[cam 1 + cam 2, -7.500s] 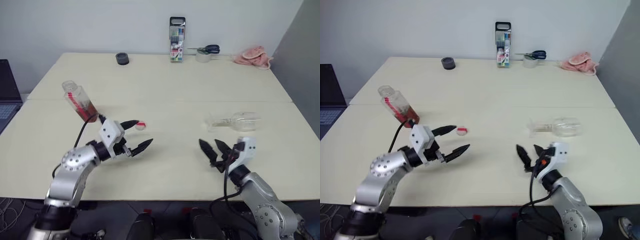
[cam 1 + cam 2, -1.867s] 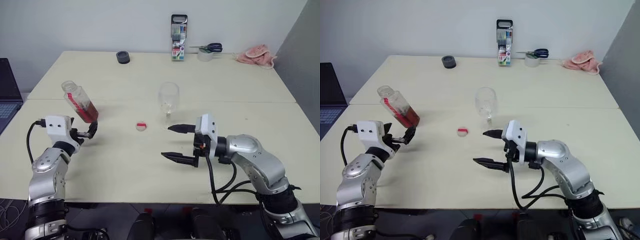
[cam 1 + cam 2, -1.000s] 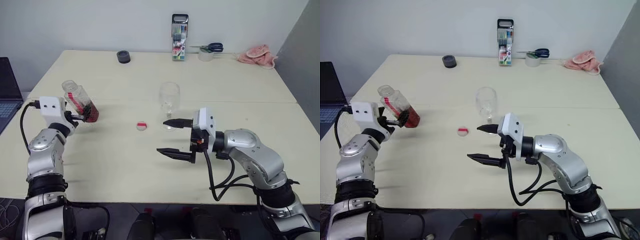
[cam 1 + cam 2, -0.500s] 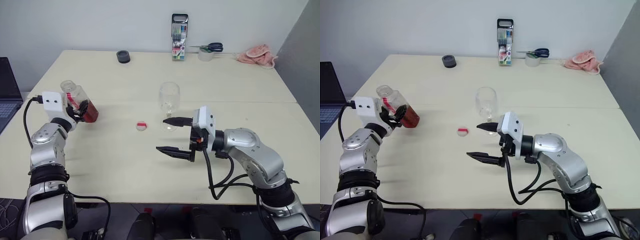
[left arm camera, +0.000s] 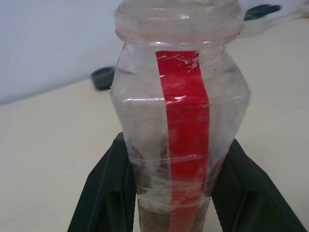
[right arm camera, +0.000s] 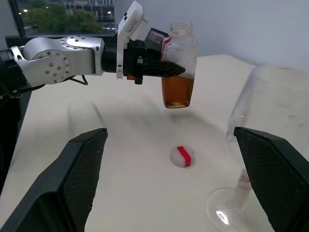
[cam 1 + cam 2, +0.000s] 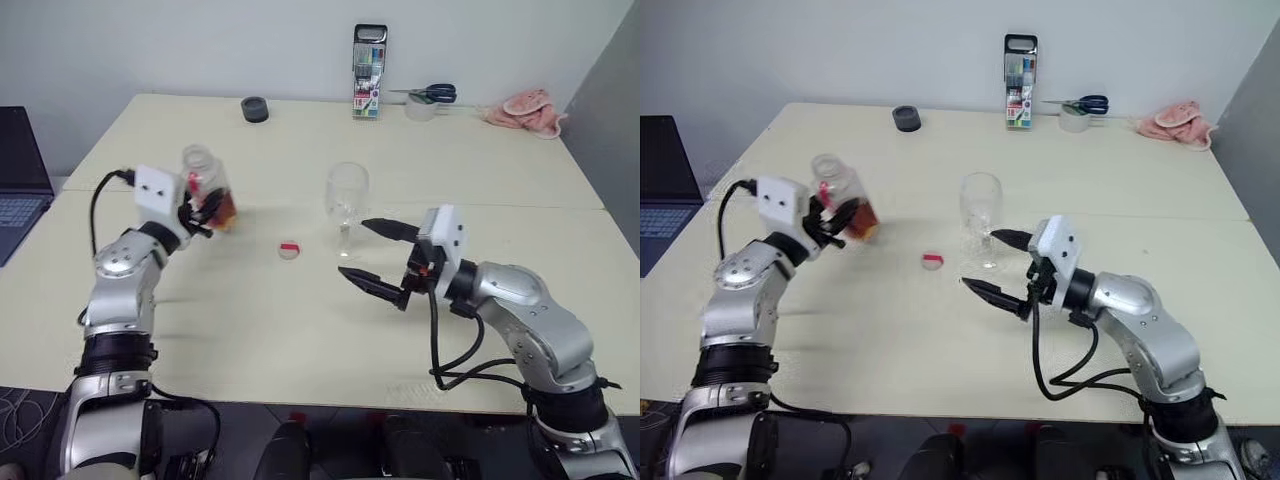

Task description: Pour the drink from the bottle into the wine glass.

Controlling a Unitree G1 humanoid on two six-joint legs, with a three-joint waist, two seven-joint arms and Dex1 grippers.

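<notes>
Left gripper (image 7: 200, 212) clamps the uncapped bottle (image 7: 205, 187) above the table (image 7: 300, 330) – right gripper (image 7: 372, 255) gapes beside the upright glass (image 7: 346, 200), cap (image 7: 290, 249) between.

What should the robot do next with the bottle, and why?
Probably carry the bottle sideways toward the wine glass. The left gripper grips it above the table, cap off, but the upright glass stands apart from it.

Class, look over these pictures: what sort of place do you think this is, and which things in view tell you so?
Probably an office or lab workroom. Pale work tables stand against a plain wall, a laptop sits at the side, and a marker case and scissors lie along the far edge.
</notes>
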